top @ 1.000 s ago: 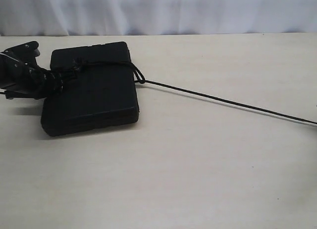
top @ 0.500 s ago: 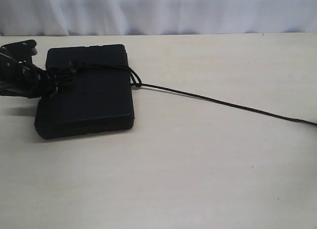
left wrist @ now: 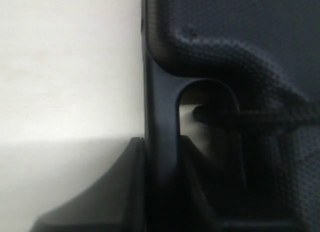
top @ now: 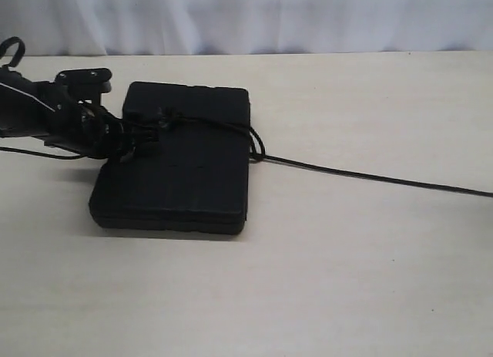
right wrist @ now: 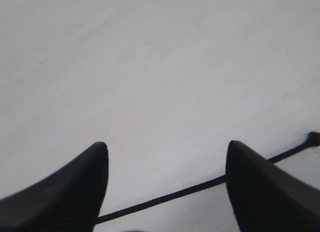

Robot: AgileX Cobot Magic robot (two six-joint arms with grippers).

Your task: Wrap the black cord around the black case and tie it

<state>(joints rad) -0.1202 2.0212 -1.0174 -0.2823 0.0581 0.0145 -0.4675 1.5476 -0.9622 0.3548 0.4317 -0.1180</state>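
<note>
the case [top: 173, 172] lies flat on the table [top: 331, 280], at about 9 o'clock from the table's centre in the exterior view. its long axis appears to run on the 12-to-6 line, with the near end swung slightly toward 7 o'clock. foreshortening leaves the exact heading uncertain. the edge with the handle slot [left wrist: 205, 117] faces 9 o'clock.

the cord [top: 370, 176] crosses the lid near the 12 o'clock end on a 9-to-3 line. it carries a knot [top: 166, 116] on the lid toward the 9 o'clock side and loops over the 3 o'clock edge. from there it lies on the table in a nearly straight run toward 3 o'clock, dipping slightly toward 4, and reaches the edge of the view. in the left wrist view one strand passes through the handle slot.

the left gripper [top: 137, 138] reaches in from 9 o'clock to the case's slotted edge. its fingers [left wrist: 125, 192] stand one on each side of the bar outside the slot, closed narrow and in contact with it, so the gripper is clamped on the case.

the right gripper [right wrist: 166, 143] is over bare table with its fingers spread wide, holding nothing. the cord lies on the table beneath it and passes behind one finger. the cord's small knotted tip [right wrist: 313, 138] lies just beyond that finger. the fingers are well clear of the table.
</note>
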